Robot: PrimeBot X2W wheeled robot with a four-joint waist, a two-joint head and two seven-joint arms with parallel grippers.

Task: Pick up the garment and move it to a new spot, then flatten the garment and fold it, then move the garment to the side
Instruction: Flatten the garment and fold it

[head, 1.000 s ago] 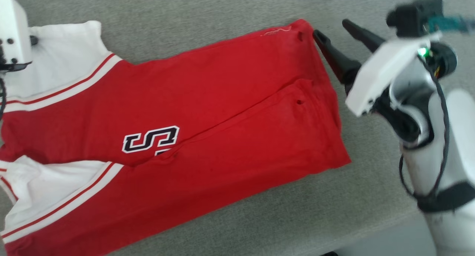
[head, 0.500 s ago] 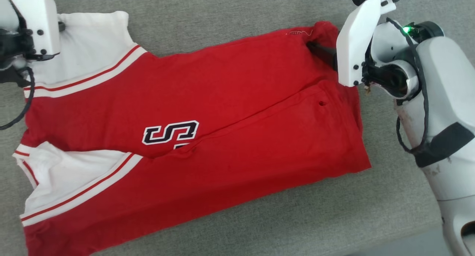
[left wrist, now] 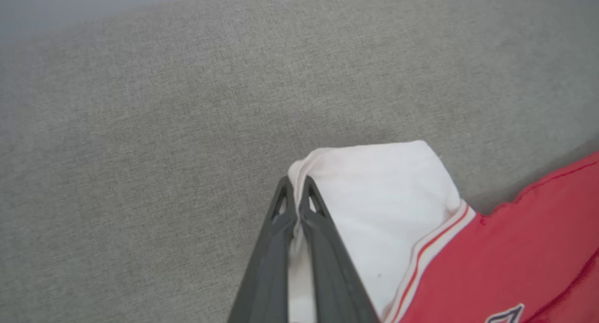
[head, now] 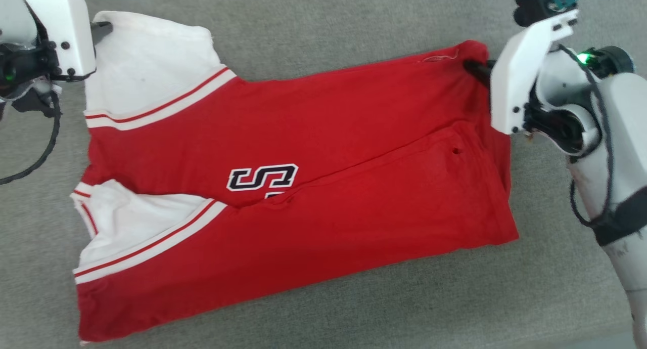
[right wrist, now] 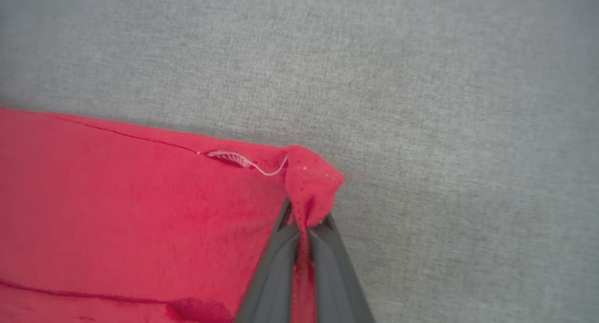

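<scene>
- You see the garment (head: 313, 187) spread across the middle of the head view on the grey fabric surface (head: 354, 25), white sleeves at the left, red hem at the right.
- Your left hand (left wrist: 295, 196), upper left of that view, is clenched on a white sleeve's corner.
- Your right hand (right wrist: 305, 220), upper right, is clenched on the red hem's top corner.

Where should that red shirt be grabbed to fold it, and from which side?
At its two far corners, where thin edges can be pinched since the garment lies flat. The left end effector is shut on the white sleeve corner, the right end effector on the red hem corner, each from its own outer end.
</scene>
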